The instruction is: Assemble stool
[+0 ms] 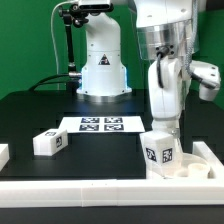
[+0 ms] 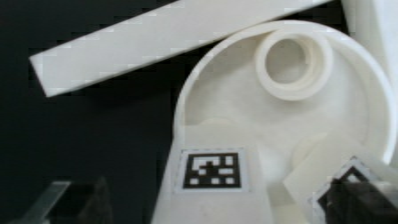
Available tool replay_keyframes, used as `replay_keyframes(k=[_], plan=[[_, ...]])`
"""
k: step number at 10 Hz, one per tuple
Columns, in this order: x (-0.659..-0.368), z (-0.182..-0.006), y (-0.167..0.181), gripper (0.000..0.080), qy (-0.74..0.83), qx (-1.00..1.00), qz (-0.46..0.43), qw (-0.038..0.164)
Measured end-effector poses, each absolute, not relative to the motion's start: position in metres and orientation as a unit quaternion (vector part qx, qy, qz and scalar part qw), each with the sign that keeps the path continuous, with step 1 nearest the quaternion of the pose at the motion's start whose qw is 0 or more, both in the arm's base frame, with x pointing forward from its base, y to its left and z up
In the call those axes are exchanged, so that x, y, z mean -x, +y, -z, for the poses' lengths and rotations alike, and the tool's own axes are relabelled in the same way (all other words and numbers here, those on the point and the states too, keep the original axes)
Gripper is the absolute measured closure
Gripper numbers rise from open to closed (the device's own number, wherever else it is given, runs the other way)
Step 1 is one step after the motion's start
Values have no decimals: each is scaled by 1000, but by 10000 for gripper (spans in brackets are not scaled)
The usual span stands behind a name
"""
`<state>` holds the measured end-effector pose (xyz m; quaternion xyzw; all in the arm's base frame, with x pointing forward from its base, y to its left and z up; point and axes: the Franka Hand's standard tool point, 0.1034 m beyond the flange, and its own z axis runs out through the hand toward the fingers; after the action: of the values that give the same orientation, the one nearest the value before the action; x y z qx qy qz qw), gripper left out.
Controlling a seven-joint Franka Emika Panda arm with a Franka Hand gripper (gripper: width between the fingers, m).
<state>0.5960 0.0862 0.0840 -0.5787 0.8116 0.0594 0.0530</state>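
Observation:
The white round seat (image 1: 190, 169) lies flat in the front corner on the exterior view's right. In the wrist view the seat (image 2: 329, 110) shows a round socket (image 2: 294, 58). A white tagged leg (image 1: 160, 153) stands upright at the seat's edge, and its tag shows in the wrist view (image 2: 214, 170). My gripper (image 1: 160, 128) hangs straight above this leg. In the wrist view the gripper (image 2: 210, 200) has its fingers (image 2: 361, 195) spread wide to either side of the leg, with a dark gap on one side. It looks open and not clamped.
Another tagged leg (image 1: 48, 142) lies on the black table at the exterior view's left, and a further white piece (image 1: 3, 153) sits at the left edge. The marker board (image 1: 100, 124) lies mid-table. A white rail (image 1: 100, 190) borders the front and right; it also shows in the wrist view (image 2: 143, 50).

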Motion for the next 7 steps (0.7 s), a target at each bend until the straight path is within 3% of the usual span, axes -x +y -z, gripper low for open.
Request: replay_keyframes(k=[4,7], plan=[[-603,-110,90,151,784,614,-55,74],[-602,-106,90,150,748,658,-51,74]])
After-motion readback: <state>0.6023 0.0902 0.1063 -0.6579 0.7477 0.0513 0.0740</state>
